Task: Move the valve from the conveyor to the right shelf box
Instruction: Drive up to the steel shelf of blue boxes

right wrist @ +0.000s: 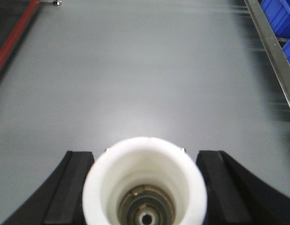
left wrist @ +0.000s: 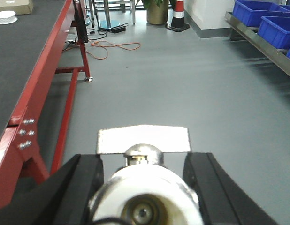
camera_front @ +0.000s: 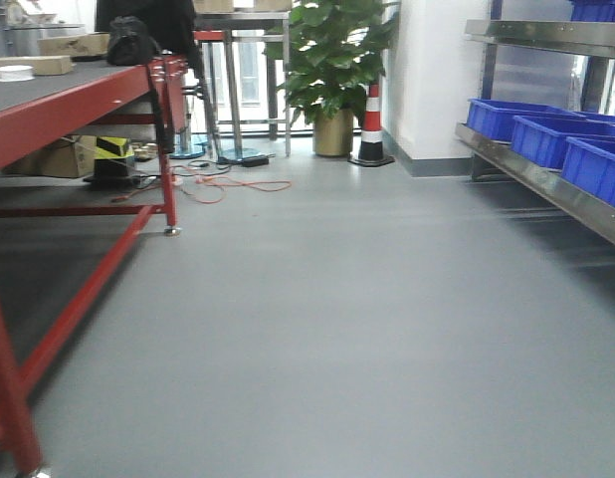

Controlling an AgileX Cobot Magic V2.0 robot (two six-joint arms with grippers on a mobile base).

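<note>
In the left wrist view, a valve (left wrist: 145, 197) sits between the black fingers of my left gripper (left wrist: 144, 161), white cap toward the camera, with its flat metal lever (left wrist: 143, 139) pointing forward over the floor. My right gripper (right wrist: 145, 157) is shut on a second valve (right wrist: 145, 183), seen end-on as a white cap with a metal bore. The conveyor (camera_front: 59, 95) is the dark grey surface on a red frame at the left, also visible at the left of the left wrist view (left wrist: 23, 56). Blue shelf boxes (camera_front: 546, 139) stand on the metal shelf at the right. Neither gripper shows in the front view.
Grey floor lies between the conveyor and the shelf (camera_front: 546, 184). A potted plant (camera_front: 332, 70), a striped traffic cone (camera_front: 372, 124) and an orange cable (camera_front: 238, 186) lie far ahead. The blue boxes (left wrist: 262, 16) and shelf rail (right wrist: 271, 51) lie to the right.
</note>
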